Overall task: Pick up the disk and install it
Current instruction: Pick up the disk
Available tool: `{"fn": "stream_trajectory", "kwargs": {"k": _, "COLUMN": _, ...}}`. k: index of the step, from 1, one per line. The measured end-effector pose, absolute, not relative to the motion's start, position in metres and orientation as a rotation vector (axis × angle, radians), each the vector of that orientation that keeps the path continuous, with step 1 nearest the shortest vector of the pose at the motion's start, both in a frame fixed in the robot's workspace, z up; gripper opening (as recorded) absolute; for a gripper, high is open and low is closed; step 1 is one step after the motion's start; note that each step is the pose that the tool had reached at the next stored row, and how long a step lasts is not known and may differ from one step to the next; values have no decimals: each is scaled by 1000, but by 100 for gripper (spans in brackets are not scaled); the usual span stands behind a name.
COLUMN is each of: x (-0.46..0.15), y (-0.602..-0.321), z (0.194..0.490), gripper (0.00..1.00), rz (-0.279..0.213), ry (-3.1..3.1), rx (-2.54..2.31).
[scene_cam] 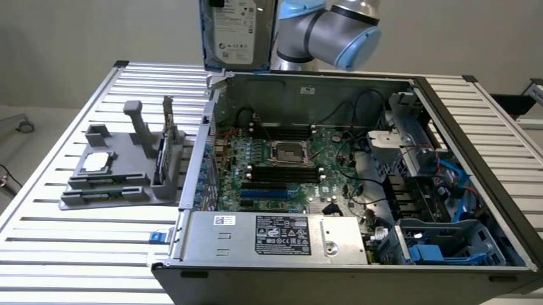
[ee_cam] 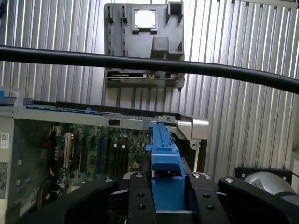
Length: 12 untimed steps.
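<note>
disk | flat silver-grey hard drive, white label, blue plastic carrier (scene_cam: 238,32), hangs on edge in the air above the far wall of the open dark metal computer case (scene_cam: 322,77) | fingers (ee_cam: 140,198) | black, clamped on the carrier's two sides, likely to keep it edge-on for a bay | slatted metal table (scene_cam: 93,254) under case | lifted, not yet installed

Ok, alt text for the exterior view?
The robot arm holds the disk upright over the open computer case, at its far corner on the exterior view's left. A grey fixture stands on the slatted table beside it.
</note>
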<state>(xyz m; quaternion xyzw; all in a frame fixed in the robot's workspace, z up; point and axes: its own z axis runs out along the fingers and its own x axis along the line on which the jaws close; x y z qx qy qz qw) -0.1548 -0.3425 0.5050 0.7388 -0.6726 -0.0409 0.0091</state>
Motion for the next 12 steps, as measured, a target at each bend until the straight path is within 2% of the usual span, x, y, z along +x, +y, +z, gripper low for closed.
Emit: {"fn": "stream_trajectory", "kwargs": {"k": 12, "x": -106, "y": -362, "z": 505, "gripper": 33, "rz": -131, "ry": -2102, "rx": 2309}}
